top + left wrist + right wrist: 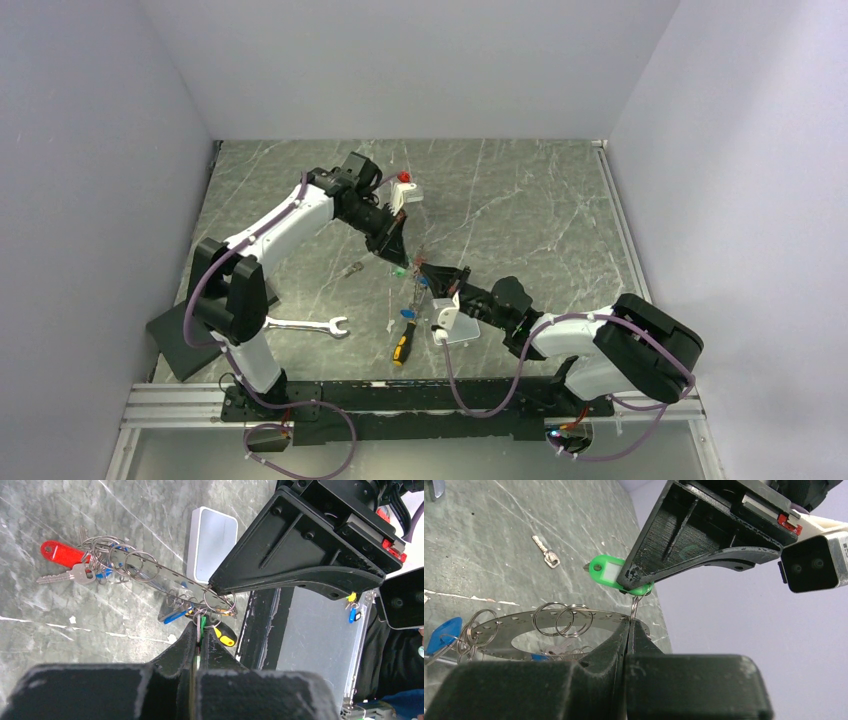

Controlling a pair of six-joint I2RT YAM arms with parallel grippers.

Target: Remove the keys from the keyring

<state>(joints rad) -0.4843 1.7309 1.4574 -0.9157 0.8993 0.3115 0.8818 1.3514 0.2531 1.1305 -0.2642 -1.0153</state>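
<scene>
Far left, the silver open-ended wrench [305,325] lies on the grey marbled desk [540,200], well apart from the work. One small silvery loose key [546,553] rests on the desk by itself. My left jaws reach in from the left and are closed tight on the green plastic key tag [605,573], holding it off the desk. From that tag a small wire split ring [634,605] drops straight to the thin, flat grey metal keyring [165,574], punched with holes. My right jaws are shut on its edge at that very spot, so the two sets of jaws sit tip to tip. The keyring's long axis slopes away from my right jaws down to the desk, carrying a red-tagged key [75,574] and a blue plastic tag [444,630]. I judge the left jaws must work the split ring off while the right hold firm.
</scene>
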